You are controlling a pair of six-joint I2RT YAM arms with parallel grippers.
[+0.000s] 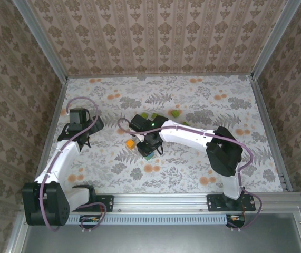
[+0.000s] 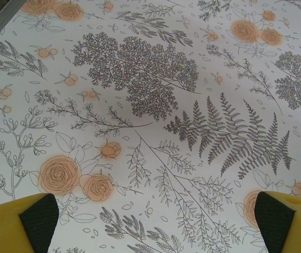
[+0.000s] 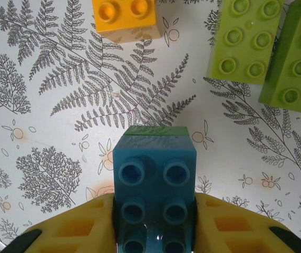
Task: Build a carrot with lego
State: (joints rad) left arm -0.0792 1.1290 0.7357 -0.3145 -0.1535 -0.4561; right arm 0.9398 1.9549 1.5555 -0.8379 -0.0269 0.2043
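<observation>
Start on the left: your left claw [image 2: 153, 224] hangs over a bare patch of the flowered desk [image 2: 139, 79] with its jaws spread wide and nothing between them. No brick lies near it, so that arm has no part in the build right now.

Moving toward the middle, a single orange brick [image 3: 125, 16] sits loose on the desk, studs up, joined to nothing. Just beside it, your right claw [image 3: 154, 211] is clamped on a blue brick [image 3: 154, 168], one finger on each side. A dark green piece [image 3: 155, 130] shows at the blue brick's far end, apparently joined to it. That pair, held low over the desk, looks like all there is of the carrot so far.

Further right, a lime-green brick [image 3: 245, 39] and a second green brick [image 3: 298, 58] lie side by side, close together but not stacked on anything. The top view shows a few more lime pieces [image 1: 175, 113] scattered beyond the right arm.

My read is that you are early in the task. At most two pieces are joined, and the orange brick and every lime piece have yet to go on.
</observation>
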